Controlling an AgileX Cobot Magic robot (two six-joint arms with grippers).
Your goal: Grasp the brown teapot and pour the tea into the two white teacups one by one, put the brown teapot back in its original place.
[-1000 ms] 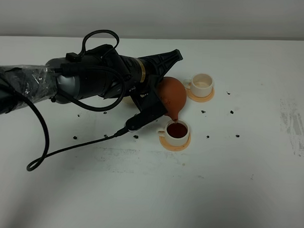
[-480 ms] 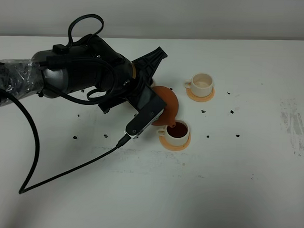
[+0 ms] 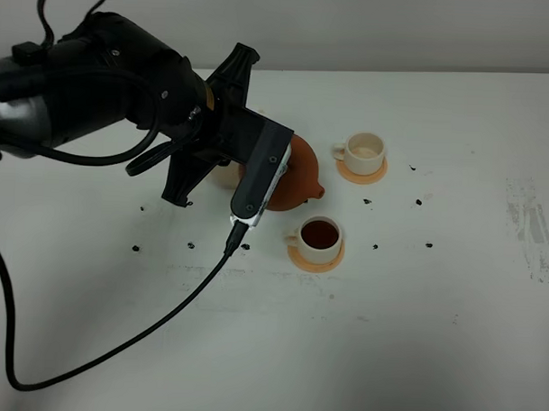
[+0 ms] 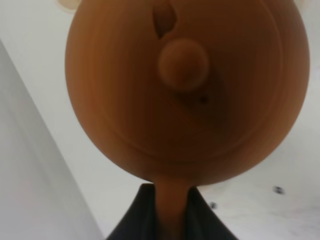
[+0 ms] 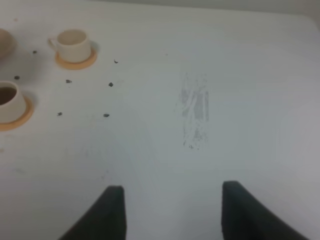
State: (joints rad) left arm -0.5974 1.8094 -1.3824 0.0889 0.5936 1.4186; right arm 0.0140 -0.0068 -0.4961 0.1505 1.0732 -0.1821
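My left gripper (image 4: 170,216) is shut on the loop handle of the brown teapot (image 4: 185,85), whose knobbed lid faces the left wrist camera. In the exterior view the teapot (image 3: 298,175) hangs above the table, left of both cups, with its spout toward the near cup and no tea running. The near white teacup (image 3: 319,235) holds dark tea on its orange coaster. The far white teacup (image 3: 363,152) looks empty. The beige saucer is mostly hidden behind the arm. My right gripper (image 5: 172,210) is open and empty over bare table, right of the cups (image 5: 74,45).
Small dark specks (image 3: 418,202) lie scattered on the white table (image 3: 451,302) around the cups. A black cable (image 3: 116,344) from the left arm trails over the front left. A grey smudge (image 3: 527,219) marks the right side.
The left arm has swung up and to the left. The teapot has tipped back from pouring over the near cup and the stream has stopped. The near cup stays full.
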